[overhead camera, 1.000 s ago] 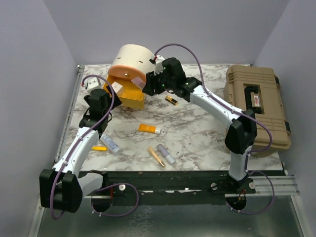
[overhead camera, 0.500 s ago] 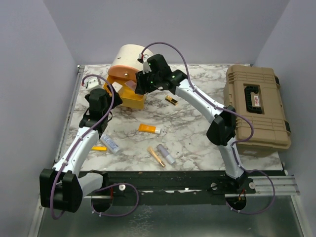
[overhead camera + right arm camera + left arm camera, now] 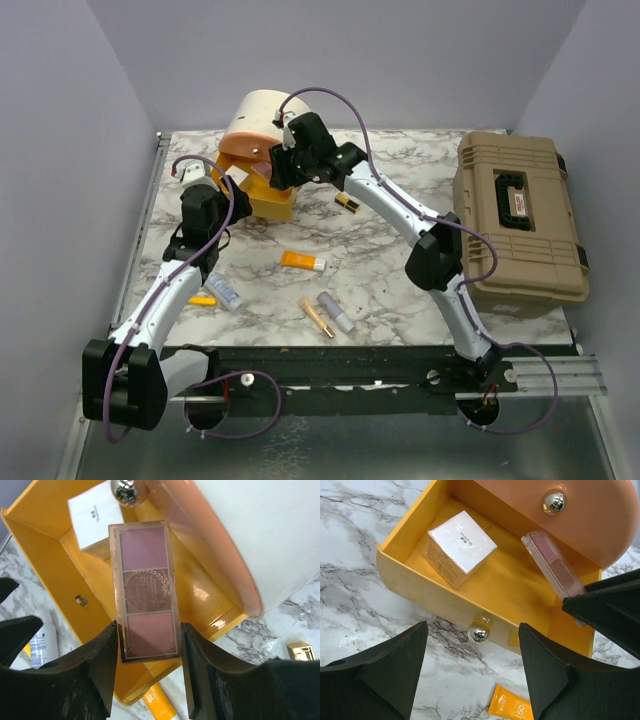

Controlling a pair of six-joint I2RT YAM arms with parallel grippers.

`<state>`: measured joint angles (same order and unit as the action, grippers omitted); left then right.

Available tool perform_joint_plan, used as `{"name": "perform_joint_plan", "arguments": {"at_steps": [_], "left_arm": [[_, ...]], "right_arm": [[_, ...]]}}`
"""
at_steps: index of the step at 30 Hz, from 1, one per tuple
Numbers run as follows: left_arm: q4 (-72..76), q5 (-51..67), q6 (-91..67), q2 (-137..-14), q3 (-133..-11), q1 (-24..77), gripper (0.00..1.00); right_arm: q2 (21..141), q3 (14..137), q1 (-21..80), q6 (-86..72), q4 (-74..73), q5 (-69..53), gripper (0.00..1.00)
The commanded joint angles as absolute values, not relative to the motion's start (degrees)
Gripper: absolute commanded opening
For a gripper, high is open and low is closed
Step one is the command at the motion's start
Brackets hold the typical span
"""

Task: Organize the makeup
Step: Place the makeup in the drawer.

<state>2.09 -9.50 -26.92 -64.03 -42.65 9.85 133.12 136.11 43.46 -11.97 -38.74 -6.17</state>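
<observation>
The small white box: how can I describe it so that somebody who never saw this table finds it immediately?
Look for the round cream case at the far left of the marble table; its yellow drawer stands open. The white box lies on the drawer floor. It is a cube, unlike the flat pink palette beside it, which the right gripper holds.

The right arm (image 3: 400,215) stretches far toward 11 o'clock, the right gripper (image 3: 148,640) clamped on the pink palette (image 3: 145,580). The left arm (image 3: 165,290) reaches toward 1 o'clock, the left gripper (image 3: 472,642) spread wide and empty.
</observation>
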Motion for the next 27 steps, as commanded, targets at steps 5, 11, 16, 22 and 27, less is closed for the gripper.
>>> {"name": "perform_joint_plan", "arguments": {"at_steps": [5,11,16,22,27], "left_arm": [[4.33,-6.14,-26.40,-63.73,-41.01,9.58,0.73],[4.39,-4.82,-26.46,-65.20,-41.21,9.58,0.72],[4.59,-3.21,-26.21,-65.69,-41.05,9.61,0.71],[4.64,-2.90,-25.96,-66.75,-41.11,9.63,0.71],[4.63,-1.42,-26.45,-68.43,-41.98,9.66,0.71]], "right_arm": [[136.00,138.98,43.93,-11.50,-36.43,1.84,0.41],[137.31,139.55,44.21,-11.76,-33.86,3.18,0.45],[136.98,138.93,44.21,-12.15,-32.18,0.49,0.51],[136.85,138.42,44.12,-12.12,-31.70,-3.74,0.60],[136.70,137.63,43.69,-10.94,-31.98,-2.88,0.65]]}}
